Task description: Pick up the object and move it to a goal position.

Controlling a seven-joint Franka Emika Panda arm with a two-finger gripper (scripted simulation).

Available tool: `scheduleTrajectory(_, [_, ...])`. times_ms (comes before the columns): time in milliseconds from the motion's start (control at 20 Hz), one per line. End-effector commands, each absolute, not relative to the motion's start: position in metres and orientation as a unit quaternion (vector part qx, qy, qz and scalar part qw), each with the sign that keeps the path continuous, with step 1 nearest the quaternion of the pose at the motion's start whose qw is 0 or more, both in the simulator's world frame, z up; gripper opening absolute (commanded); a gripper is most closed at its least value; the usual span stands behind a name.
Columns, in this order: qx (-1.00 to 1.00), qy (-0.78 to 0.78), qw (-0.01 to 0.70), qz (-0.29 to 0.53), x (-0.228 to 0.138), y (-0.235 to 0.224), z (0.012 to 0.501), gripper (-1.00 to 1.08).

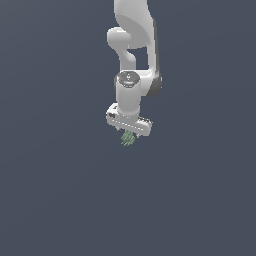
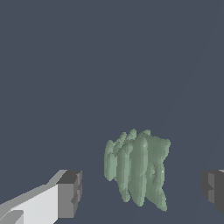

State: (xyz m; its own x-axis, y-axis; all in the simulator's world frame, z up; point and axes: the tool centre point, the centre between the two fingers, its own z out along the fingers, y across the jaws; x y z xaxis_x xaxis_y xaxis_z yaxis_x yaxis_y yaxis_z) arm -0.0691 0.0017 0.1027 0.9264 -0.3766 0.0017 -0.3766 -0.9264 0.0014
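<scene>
green and pale-streaked, the small ridged, lumpy object (image 2: pixel 138 170) sat between the two dark grey finger pads (image 2: pixel 70 193) of the white gripper (image 1: pixel 129 136), with a clear gap on each side, so the jaws stood released around it and not yet touching. its ridges and long axis ran up and down in the wrist view, crosswise to the line between the pads. in the exterior view it hung just under the gripper, near the middle of the plain grey-blue surface (image 1: pixel 60 200), well away from every edge. closing straight inward looked enough to catch it.
</scene>
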Motion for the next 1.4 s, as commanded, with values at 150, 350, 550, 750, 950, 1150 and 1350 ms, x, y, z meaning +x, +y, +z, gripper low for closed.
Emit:
scheduleTrajectory(150, [0.976,-0.217,0.0,0.0,-0.079,0.003,0.095,1.0])
scheduleTrajectory(350, [0.976,-0.218,0.0,0.0,-0.08,0.003,0.094,1.0])
scheduleTrajectory(550, [0.976,-0.218,0.0,0.0,-0.08,0.003,0.089,1.0])
scheduleTrajectory(750, [0.976,-0.219,0.0,0.0,-0.081,0.003,0.073,1.0])
scheduleTrajectory(950, [0.976,-0.22,0.0,0.0,-0.081,0.003,0.054,1.0])
scheduleTrajectory(1150, [0.975,-0.22,0.0,0.0,-0.081,0.003,0.045,1.0])
scheduleTrajectory(1350, [0.975,-0.22,0.0,0.0,-0.081,0.003,0.044,-1.0])
